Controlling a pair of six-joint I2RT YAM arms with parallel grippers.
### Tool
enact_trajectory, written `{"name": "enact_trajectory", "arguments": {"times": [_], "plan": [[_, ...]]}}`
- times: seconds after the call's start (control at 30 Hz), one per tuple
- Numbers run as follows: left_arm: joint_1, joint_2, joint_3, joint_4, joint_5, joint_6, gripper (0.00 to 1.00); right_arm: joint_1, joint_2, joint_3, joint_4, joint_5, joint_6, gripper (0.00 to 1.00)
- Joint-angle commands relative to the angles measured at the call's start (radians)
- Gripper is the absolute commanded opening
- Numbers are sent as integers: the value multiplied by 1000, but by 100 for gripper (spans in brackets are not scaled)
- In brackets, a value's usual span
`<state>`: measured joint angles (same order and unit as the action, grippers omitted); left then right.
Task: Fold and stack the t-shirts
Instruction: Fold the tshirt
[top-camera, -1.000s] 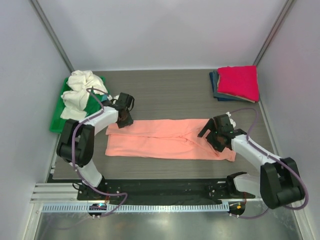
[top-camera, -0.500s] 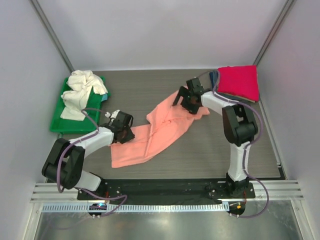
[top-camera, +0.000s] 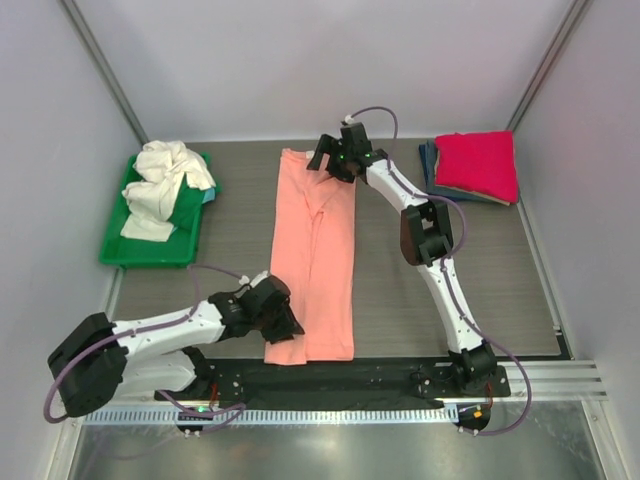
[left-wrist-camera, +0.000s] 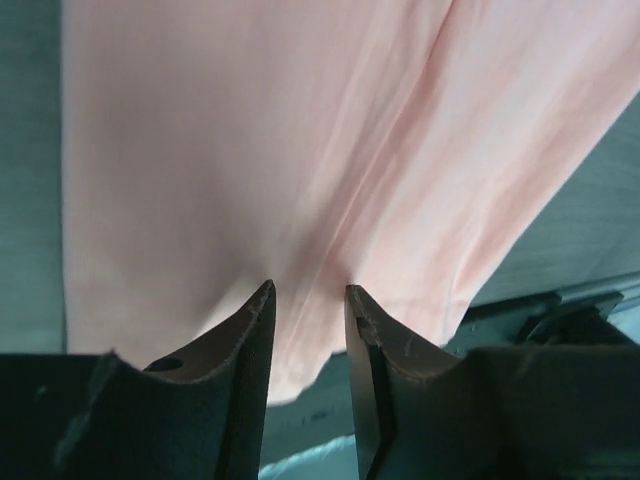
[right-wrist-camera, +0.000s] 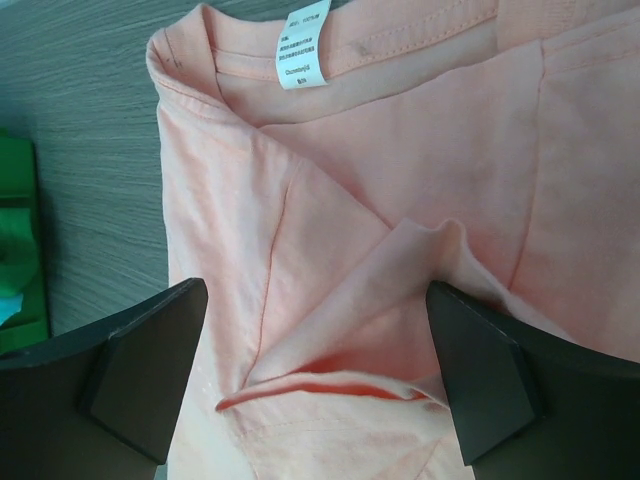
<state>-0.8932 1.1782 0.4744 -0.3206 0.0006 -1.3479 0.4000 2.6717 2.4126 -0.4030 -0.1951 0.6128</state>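
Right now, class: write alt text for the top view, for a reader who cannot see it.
A pink shirt lies in a long strip down the table, right claw at its far end, left claw at its near end. Folded shirts sit far right.

Pink shirt (top-camera: 315, 250) got swung round from lying sideways across the lower middle to running top-to-bottom in the centre. Right gripper (top-camera: 338, 160) went up top, left gripper (top-camera: 288, 328) dropped to lower left.

White arms (top-camera: 160, 335), black joints (top-camera: 425, 235), purple cables (top-camera: 516, 372)
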Motion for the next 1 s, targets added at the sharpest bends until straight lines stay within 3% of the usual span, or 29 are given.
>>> {"name": "enact_trajectory", "arguments": {"times": [0.0,0.13,0.3,0.47,0.53,0.67,0.8,0.97], "plan": [[-81,-110,36,-205,-39,-111,36,-12,102,5,-131,53,-42,99],[-144,-201,107,-330,-147,-108,39,-13,90,3,-70,-30,-62,99],[-147,-239,187,-428,-249,-27,41,-13,54,60,0,-167,-116,99],[-147,-236,250,-544,-361,36,43,-13,-246,-81,6,-57,-234,100],[-145,-249,254,-561,-396,62,45,-13,-355,-220,10,-15,-252,100],[-144,-296,219,-545,-418,92,51,-7,-733,-566,7,48,-205,100],[-141,-345,172,-515,-410,89,53,37,-1049,-1099,1,82,-118,100],[-138,-396,107,-508,-386,64,52,216,-1347,-1556,-13,108,80,100]]}}
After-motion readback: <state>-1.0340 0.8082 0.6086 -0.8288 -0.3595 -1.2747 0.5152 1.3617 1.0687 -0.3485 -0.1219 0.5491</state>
